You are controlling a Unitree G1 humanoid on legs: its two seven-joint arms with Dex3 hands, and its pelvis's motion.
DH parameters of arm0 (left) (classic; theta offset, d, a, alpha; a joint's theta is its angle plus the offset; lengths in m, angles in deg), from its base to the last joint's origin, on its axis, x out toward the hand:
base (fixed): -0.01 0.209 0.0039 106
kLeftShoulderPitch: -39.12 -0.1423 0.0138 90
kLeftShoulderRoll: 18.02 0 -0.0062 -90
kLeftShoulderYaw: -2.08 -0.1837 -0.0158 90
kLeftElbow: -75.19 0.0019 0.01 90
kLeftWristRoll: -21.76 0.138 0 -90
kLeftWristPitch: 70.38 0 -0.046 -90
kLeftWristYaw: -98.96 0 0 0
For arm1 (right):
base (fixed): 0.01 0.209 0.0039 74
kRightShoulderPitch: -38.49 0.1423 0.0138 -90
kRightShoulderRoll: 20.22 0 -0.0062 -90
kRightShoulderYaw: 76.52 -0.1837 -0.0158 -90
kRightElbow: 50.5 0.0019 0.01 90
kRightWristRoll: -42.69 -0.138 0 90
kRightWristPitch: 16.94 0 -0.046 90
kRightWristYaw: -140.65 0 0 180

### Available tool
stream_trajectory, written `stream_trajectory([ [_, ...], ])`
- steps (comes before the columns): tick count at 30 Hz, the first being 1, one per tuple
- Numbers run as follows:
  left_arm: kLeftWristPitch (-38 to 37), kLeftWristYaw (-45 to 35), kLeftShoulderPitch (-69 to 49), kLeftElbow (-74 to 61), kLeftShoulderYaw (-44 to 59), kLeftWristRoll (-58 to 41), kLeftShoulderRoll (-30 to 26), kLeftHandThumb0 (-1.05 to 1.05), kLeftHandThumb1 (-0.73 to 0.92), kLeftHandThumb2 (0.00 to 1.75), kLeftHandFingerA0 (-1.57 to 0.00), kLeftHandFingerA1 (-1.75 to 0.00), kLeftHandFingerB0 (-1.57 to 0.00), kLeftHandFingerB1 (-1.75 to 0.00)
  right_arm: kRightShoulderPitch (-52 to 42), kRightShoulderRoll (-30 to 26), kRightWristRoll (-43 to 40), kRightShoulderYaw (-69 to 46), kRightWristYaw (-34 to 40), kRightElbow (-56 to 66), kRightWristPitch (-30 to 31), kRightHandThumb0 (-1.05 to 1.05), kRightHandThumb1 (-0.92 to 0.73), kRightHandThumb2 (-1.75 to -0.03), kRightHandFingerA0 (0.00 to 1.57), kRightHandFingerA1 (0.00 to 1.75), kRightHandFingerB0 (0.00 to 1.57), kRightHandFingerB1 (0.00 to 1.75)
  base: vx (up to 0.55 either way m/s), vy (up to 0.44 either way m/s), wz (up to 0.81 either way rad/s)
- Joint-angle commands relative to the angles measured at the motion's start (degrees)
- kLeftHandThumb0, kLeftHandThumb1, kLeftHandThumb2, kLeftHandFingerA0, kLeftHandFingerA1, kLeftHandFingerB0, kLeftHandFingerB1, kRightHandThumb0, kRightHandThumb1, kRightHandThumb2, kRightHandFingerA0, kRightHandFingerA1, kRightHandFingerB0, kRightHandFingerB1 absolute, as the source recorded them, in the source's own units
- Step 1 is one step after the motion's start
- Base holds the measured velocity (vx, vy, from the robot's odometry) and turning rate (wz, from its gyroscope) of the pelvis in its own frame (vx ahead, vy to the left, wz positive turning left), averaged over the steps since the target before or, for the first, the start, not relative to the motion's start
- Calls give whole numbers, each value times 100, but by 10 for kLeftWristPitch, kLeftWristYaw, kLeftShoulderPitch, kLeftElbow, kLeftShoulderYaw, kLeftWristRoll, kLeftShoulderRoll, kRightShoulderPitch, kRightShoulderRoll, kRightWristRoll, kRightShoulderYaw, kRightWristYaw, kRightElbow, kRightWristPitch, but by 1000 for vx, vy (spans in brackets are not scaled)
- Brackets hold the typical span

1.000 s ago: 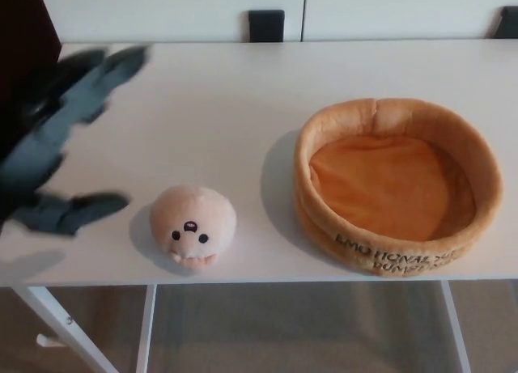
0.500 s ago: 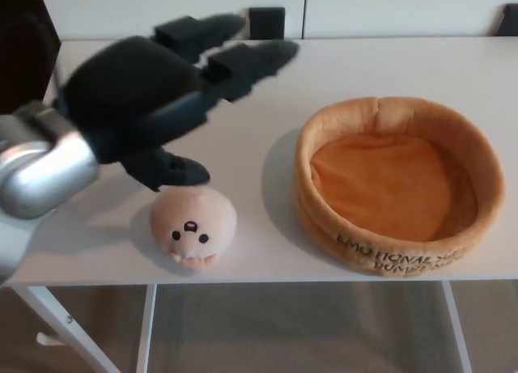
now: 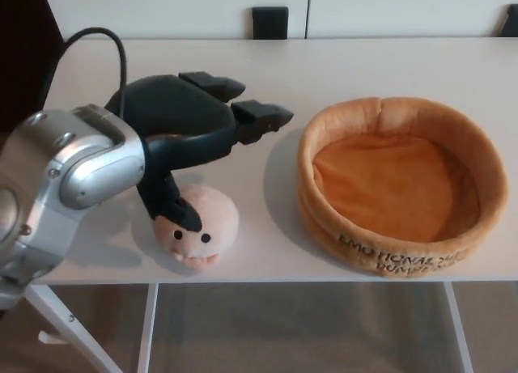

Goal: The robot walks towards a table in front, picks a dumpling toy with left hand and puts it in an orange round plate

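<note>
Silver forearm (image 3: pixel 69 175), black left hand (image 3: pixel 186 122)

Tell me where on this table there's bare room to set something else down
The white table is bare along its far edge, behind the orange plate and the left hand. A narrower bare strip runs between the dumpling toy and the plate. The near left is crowded: the open hand hangs over the toy, thumb on it.

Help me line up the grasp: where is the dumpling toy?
Head view: dumpling toy sits near the table's front edge, left of the orange plate, under the left hand.
</note>
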Motion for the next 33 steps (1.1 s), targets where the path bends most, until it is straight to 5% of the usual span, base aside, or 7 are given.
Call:
stream_trajectory([
  [1,149,-180,48,6,-33,91,-8,-88,40,62,0,0,0,-1,-8,-18,7,2,7,0,3,-32,-62,-58,60,46,47,38,0,0,0],
  [23,163,-142,71,181,-105,165,72,-78,42,55,0,0,0,-2,2,-16,12,6,5,2,4,-30,-56,-57,64,47,50,38,0,0,0],
  [24,167,-145,73,193,-108,167,78,-78,41,59,0,0,0,-3,1,-17,13,7,4,1,0,-39,-48,-72,59,56,44,48,0,0,0],
  [26,167,-146,74,197,-107,169,81,-78,41,59,0,0,0,-3,1,-17,14,7,4,1,0,-39,-48,-72,59,56,44,48,0,0,0],
  [27,164,-140,69,211,-110,168,86,-79,41,60,0,0,0,-3,1,-14,12,5,5,1,3,-32,-58,-57,62,46,48,38,0,0,0],
  [33,162,-118,53,242,-112,166,106,-79,37,63,0,0,0,-2,0,-13,15,6,8,1,1,-33,-60,-58,64,45,48,38,0,0,0],
])
